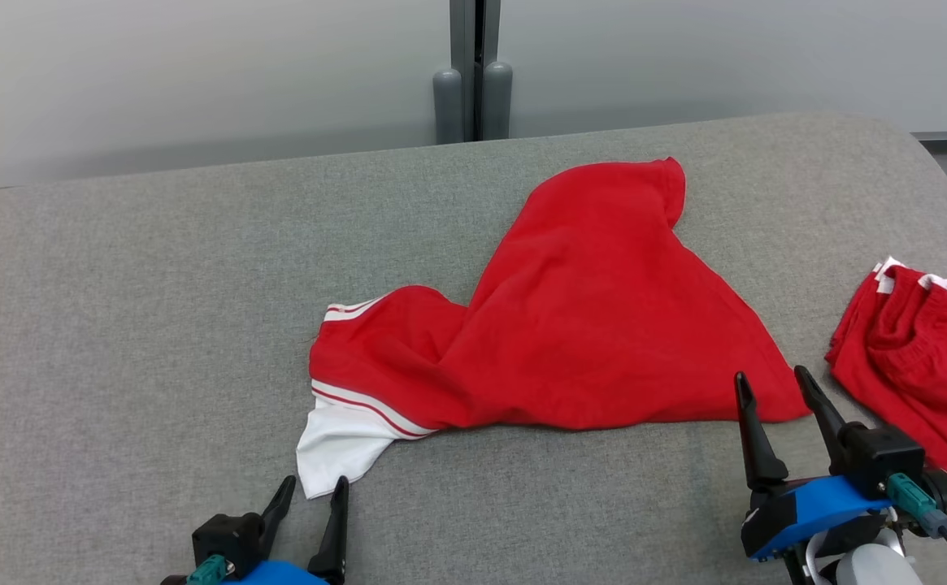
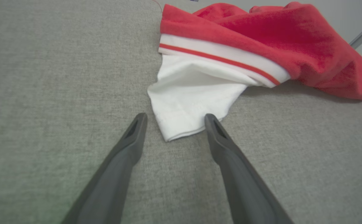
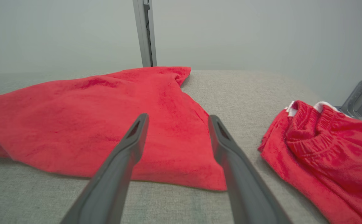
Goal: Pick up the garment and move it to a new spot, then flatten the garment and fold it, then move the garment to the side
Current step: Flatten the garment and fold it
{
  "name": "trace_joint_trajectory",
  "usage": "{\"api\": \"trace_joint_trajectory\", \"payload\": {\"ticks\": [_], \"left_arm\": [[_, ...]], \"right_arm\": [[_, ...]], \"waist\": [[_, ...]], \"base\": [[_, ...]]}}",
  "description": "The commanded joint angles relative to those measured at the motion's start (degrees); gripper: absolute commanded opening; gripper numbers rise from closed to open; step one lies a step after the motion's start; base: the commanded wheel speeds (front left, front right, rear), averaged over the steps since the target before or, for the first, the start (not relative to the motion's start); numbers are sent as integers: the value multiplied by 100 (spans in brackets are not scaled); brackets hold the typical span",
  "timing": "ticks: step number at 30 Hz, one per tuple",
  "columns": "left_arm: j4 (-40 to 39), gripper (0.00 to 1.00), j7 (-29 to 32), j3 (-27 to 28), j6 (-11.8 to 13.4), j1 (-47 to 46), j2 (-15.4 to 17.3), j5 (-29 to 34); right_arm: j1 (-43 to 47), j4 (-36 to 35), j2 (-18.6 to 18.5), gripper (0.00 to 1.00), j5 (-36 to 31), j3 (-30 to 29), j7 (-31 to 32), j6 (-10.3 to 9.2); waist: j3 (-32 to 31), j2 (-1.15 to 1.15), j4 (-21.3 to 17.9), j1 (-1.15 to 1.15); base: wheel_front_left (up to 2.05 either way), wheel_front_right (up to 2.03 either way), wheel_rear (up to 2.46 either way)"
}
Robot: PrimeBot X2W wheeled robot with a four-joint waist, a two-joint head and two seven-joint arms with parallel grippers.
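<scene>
Left gripper: you are keeping the left gripper released, its two long dark fingers spread wide with nothing between them.
Left aim: its tips are sitting either side of the garment's loose white corner. Whether they are touching the cloth, I cannot tell.
Right gripper: you are holding the right gripper just as wide and empty, pointing at the near right corner of the cloth.
Likely reason: you appear to be lining one gripper up on each near corner, so a two-handed lift would carry the cloth spread out instead of bunched.
Task's thing: the red fleecy garment with white, red-striped trim is lying mid-way across the grey woven-fabric surface. It is rumpled and peaking toward the far edge, neither flattened nor folded.
Stage: the pick-up is not yet begun.
Neighbour: a second crumpled red garment with an elastic waistband is lying to the right, near the right gripper, with a strip of grey separating it from the task cloth.
In the way: nothing is blocking either corner, though the right arm is working close to that second garment and could snag it.
Beyond: a grey upright post is standing behind the far edge, well apart.
</scene>
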Motion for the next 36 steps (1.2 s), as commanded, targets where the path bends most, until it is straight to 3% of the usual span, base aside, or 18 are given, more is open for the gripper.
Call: {"api": "trace_joint_trajectory", "payload": {"ticks": [1,16,17,18,19,23,36], "left_arm": [[51,100,17,20,-9,-100,20,-40],[407,100,43,-345,-9,-183,94,-778],[429,40,44,-412,-9,-185,98,-851],[457,3,45,-446,-9,-182,85,-976],[505,0,53,-527,-10,-186,98,-1025],[448,0,50,-609,-10,-296,168,-1246],[-41,0,10,670,-1,-84,266,-764]], "right_arm": [[-101,-27,-25,100,-47,-23,-20,1],[-72,-16,-24,100,35,-84,-20,1],[-79,-15,-24,100,41,-76,-20,1],[-89,-14,-24,100,41,-72,-20,1],[-95,-13,-24,100,35,-72,-20,1],[-66,36,-25,100,-27,-159,-19,1],[161,1041,-25,100,-46,-621,-20,1]], "waist": [[14,0,-7,0],[109,0,-52,0],[112,0,-55,0],[114,0,-55,0],[111,0,-55,0],[93,0,11,0],[-93,0,365,0]], "base": [[0,0,0],[0,0,0],[0,0,0],[0,0,0],[0,0,0],[0,0,0],[0,0,0]]}}
